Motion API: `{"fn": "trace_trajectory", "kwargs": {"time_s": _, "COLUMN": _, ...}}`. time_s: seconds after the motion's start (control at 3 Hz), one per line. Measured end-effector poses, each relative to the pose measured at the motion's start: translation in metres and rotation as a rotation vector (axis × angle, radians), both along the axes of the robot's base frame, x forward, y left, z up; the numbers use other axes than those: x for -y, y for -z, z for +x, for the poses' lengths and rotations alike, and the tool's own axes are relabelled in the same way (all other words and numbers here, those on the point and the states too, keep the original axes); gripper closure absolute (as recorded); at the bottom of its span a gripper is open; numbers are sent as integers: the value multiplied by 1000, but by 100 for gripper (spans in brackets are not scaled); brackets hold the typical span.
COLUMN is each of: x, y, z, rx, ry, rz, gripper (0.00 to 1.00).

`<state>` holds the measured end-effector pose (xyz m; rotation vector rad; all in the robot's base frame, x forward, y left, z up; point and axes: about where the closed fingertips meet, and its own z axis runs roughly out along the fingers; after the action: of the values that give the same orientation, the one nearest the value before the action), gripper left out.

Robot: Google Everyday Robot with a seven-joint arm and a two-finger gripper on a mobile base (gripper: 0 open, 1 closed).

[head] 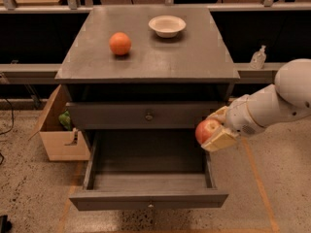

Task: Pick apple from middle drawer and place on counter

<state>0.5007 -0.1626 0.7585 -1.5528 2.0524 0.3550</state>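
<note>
Apple (205,130) is out of the drawer (121,199) and in the air, level with the closed drawer front (146,115) above it and below the counter's (170,57) front right corner. It hangs over the open drawer's right side wall. Gripper (214,128) is clamped on it, one pale finger over the top, one under, with most of the fruit sticking out to the left of the fingers. The hold looks shallow, and a round, smooth skin could slip out if the arm swings sharply. A drop here would land back in the drawer or bounce to the floor. Bigger worry: the counter's front edge overhangs just above. A straight lift risks catching apple or wrist on the underside of that corner and knocking the fruit loose, so the path likely needs to come outward first. Up top, an orange (120,43) sits toward the left edge and a white bowl (166,25) near the back edge. The front right area is bare. If the apple is let go too high or too near an edge, it could roll off.
</note>
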Motion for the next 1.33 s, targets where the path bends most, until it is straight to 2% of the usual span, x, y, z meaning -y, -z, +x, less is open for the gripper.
{"fn": "trace_trajectory", "kwargs": {"time_s": 0.33, "x": 0, "y": 0, "z": 1, "rx": 3, "ry": 1, "rz": 0, "gripper": 100}}
{"fn": "trace_trajectory", "kwargs": {"time_s": 1.0, "x": 18, "y": -120, "z": 67, "rx": 113, "ry": 91, "rz": -84, "gripper": 100}}
{"fn": "trace_trajectory", "kwargs": {"time_s": 1.33, "x": 13, "y": -142, "z": 110, "rx": 132, "ry": 89, "rz": -87, "gripper": 100}}
